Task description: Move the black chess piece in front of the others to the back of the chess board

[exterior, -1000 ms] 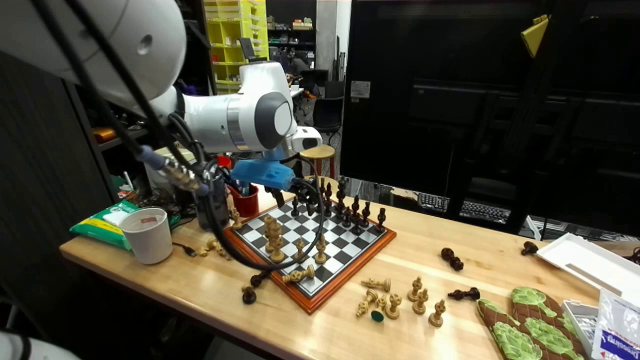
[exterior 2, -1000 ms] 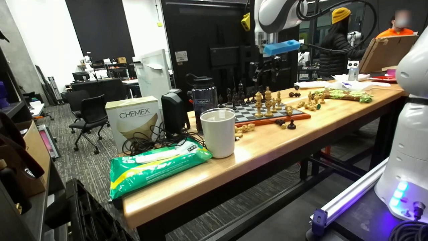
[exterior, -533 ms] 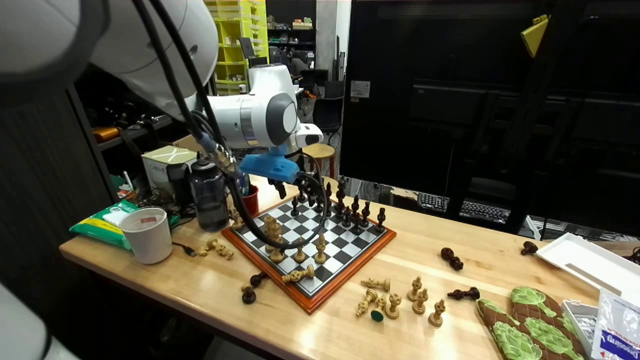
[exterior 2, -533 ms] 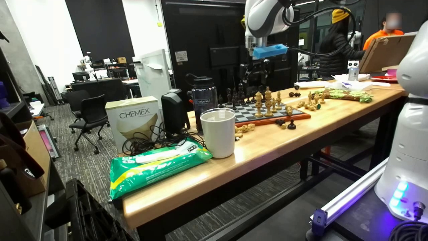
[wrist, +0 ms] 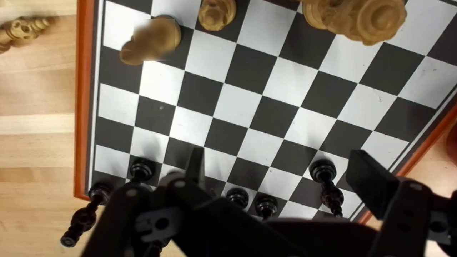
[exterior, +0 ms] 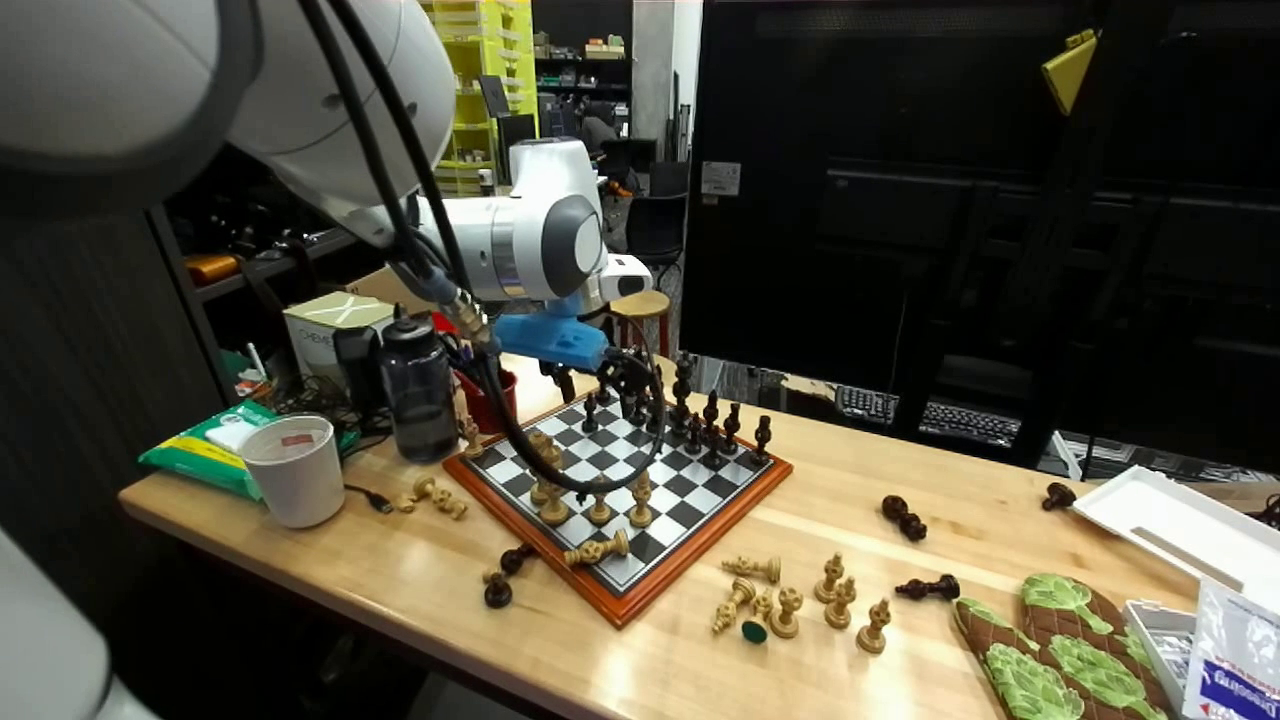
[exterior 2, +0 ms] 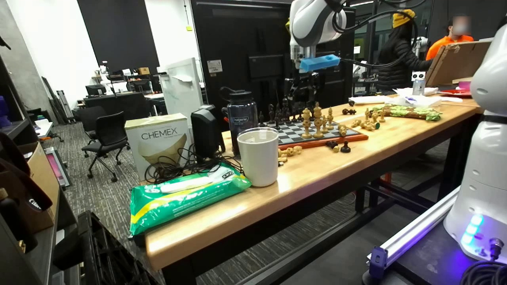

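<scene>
The black chess piece (exterior: 590, 412) stands upright in front of the others on the chess board (exterior: 700, 548). The others (exterior: 763, 437) stand along the board's far side; several show in the wrist view (wrist: 84, 217), partly hidden by the gripper. My gripper (exterior: 598, 398) is open over the far part of the board, its fingers above the board surface. In the wrist view my gripper (wrist: 276, 157) spans the black piece (wrist: 331, 196), which appears between the fingers, much closer to the right finger (wrist: 369, 178). The gripper holds nothing.
Pale chess pieces (exterior: 641, 500) stand on the near part of the board. Loose pieces (exterior: 785, 612) lie and stand around it. A dark bottle (exterior: 418, 410), a white cup (exterior: 293, 470) and a red cup (exterior: 490, 405) stand beside it. An oven mitt (exterior: 1065, 650) lies on the table.
My open gripper has shifted across the board, leftward in an exterior view and slightly right in the other angle, and most recently a little lower. The chess pieces have not visibly moved.
</scene>
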Controlling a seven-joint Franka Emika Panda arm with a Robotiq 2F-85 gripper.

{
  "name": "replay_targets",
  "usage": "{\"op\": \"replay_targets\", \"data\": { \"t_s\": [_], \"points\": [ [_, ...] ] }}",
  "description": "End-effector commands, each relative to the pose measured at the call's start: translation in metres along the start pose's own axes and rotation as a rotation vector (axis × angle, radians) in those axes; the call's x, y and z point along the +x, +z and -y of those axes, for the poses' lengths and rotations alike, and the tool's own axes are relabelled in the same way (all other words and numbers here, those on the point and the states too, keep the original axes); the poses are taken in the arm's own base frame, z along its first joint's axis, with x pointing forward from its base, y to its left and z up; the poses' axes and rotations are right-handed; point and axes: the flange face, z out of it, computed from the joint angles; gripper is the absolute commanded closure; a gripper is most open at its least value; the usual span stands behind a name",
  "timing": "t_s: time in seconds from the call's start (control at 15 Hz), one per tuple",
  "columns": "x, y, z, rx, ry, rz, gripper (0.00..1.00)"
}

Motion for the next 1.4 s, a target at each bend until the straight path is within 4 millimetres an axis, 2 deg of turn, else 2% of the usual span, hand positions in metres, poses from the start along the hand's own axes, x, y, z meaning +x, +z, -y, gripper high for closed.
{"op": "replay_targets", "data": {
  "t_s": [0.0,0.33,0.87,1.33],
  "points": [
    [0.016,0.000,0.004,0.045,-0.055,0.000,0.00],
    [0.039,0.007,0.009,0.085,-0.105,0.005,0.00],
    [0.077,0.046,0.036,0.087,-0.141,0.014,0.00],
    [0.097,0.072,0.050,0.103,-0.169,0.035,0.00]
  ]
}}
